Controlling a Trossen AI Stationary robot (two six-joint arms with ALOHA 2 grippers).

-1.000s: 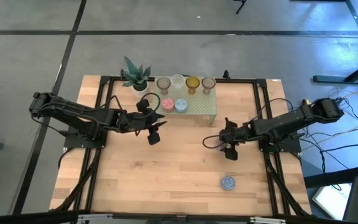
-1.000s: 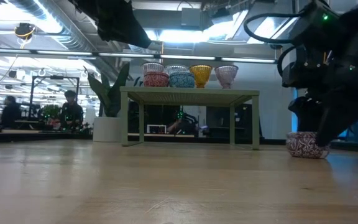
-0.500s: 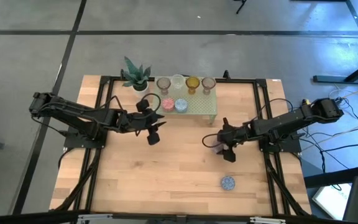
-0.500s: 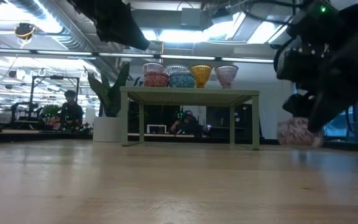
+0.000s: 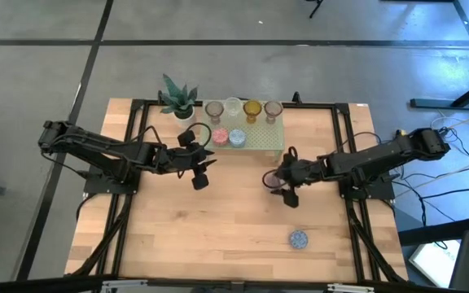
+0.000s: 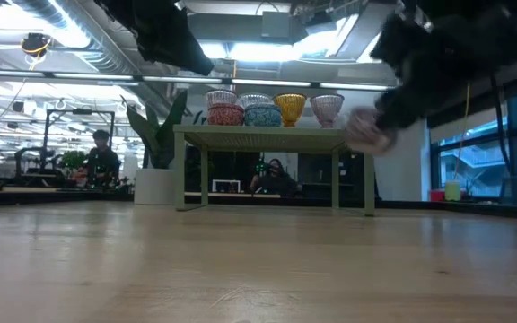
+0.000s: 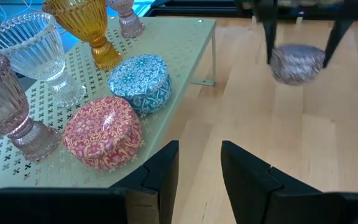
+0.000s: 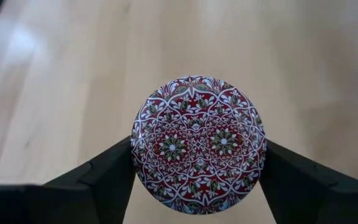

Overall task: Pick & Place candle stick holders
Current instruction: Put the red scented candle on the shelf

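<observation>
Two fingers of my right gripper (image 8: pixel 197 186) clamp the red mosaic holder (image 8: pixel 198 144), carried above the desk (image 5: pixel 218 228) just beside the green stand (image 5: pixel 271 142). My left gripper (image 7: pixel 197 168) hovers by the stand's other end, fingers slightly parted, empty. One blue holder (image 5: pixel 299 238) sits near the desk's front.

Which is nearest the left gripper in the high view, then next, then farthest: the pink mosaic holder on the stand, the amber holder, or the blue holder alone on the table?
From the left gripper:
1. Pink mosaic holder, on the stand's front row, closest.
2. Amber holder, in the stand's back row, farther out.
3. Blue holder, alone on the bare table near the right arm's side, farthest.
</observation>
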